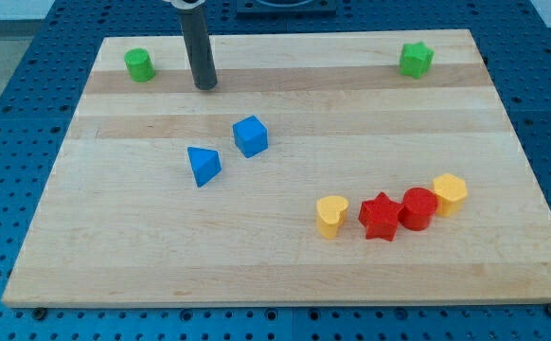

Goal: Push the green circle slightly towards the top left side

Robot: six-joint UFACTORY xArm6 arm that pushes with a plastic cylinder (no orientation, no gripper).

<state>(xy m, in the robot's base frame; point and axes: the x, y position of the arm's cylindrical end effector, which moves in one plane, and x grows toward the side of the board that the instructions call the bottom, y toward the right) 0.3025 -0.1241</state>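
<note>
The green circle (140, 64) stands near the board's top left corner. My tip (205, 85) rests on the board to the right of the green circle and a little lower, with a clear gap between them. The dark rod rises from the tip to the view's top edge.
A green star (416, 59) sits near the top right corner. A blue cube (250, 135) and a blue triangle (203, 165) lie below my tip. A yellow heart (331, 215), red star (381, 216), red circle (417, 207) and yellow block (450, 192) form a row at lower right. The wooden board (115, 256) lies on a blue pegboard.
</note>
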